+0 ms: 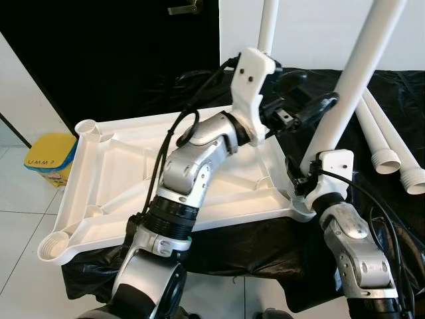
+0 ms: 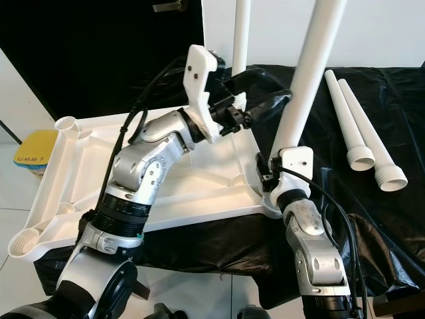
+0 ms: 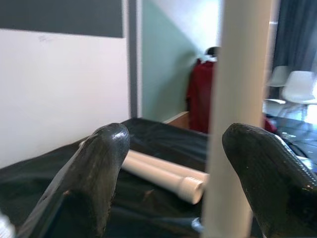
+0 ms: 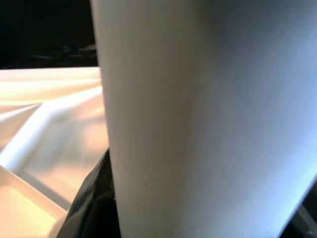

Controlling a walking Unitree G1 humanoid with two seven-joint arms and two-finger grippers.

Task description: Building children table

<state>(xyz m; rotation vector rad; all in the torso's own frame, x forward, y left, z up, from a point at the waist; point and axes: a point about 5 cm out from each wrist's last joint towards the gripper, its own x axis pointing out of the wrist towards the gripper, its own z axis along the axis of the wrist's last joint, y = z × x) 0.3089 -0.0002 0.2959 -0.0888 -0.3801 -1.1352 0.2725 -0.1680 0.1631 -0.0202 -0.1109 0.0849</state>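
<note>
The white plastic tabletop (image 1: 126,179) lies upside down on a surface draped in black cloth (image 2: 372,219), its ribbed underside facing up and round leg sockets showing at the corners; its left end overhangs the cloth above the white tiled floor (image 1: 20,226). At the near right corner a white leg tube (image 2: 309,73) stands nearly upright, tilted slightly to the right. The right hand (image 1: 307,174) is clamped on this tube just above the corner socket; the right wrist view shows the white tube pressed close against a black finger (image 4: 91,198). A second white leg (image 2: 240,26) stands upright at the far right corner of the tabletop. The left hand (image 2: 255,100) reaches across the tabletop between the two standing legs, its fingers (image 3: 94,173) spread wide, with a white tube standing between them in the left wrist view and no clear contact on either side. Two loose legs (image 2: 365,133) lie side by side on the black cloth to the right, threaded ends toward the near side. On the floor to the far left sits a yellow container (image 1: 52,158) with handwriting on it. A dark door (image 1: 113,53) stands behind the scene.
</note>
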